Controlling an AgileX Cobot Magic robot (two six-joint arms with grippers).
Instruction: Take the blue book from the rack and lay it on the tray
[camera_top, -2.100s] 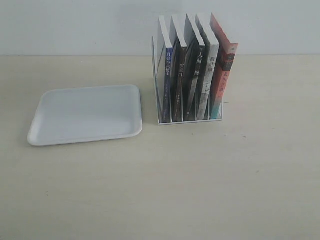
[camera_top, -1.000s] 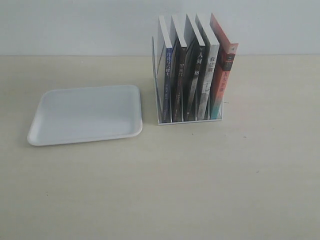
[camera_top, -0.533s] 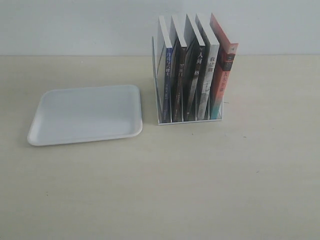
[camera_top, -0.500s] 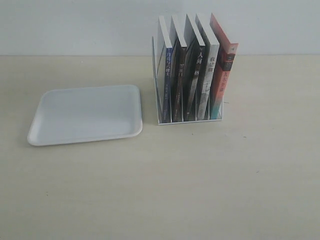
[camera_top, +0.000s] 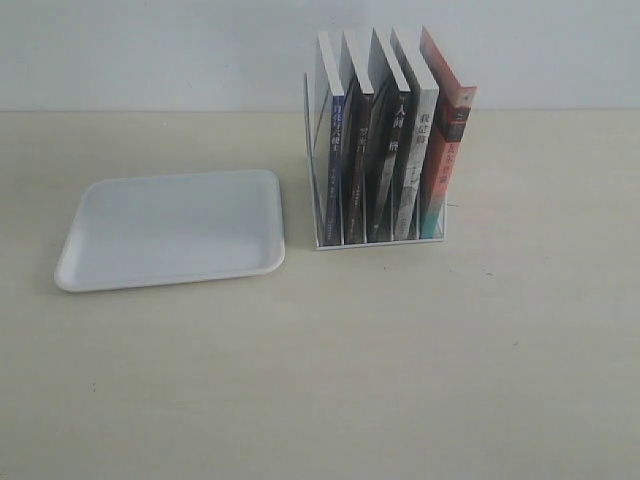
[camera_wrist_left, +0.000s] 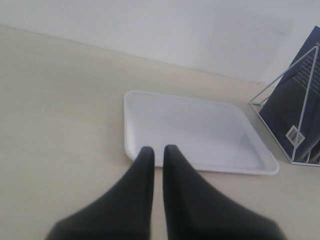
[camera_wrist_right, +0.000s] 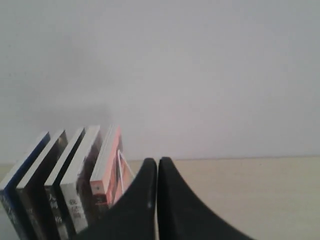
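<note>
Tabletop (camera_top: 400, 350), pale beige, meets plain white wall (camera_top: 150, 50); left claw (camera_wrist_left: 158, 149) and right claw (camera_wrist_right: 157, 160) pinched together.

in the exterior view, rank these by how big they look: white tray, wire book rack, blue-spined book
Largest to smallest:
1. flat white rectangular tray
2. small white wire book rack
3. thin blue-spined book, standing in the rack's end slot

The differences look clear, so none are tied.

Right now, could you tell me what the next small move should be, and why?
Probably open the right gripper and bring it toward the blue book: it and the left gripper are shut, holding nothing, and the book stands in the rack's end slot nearest the bare tray.
</note>
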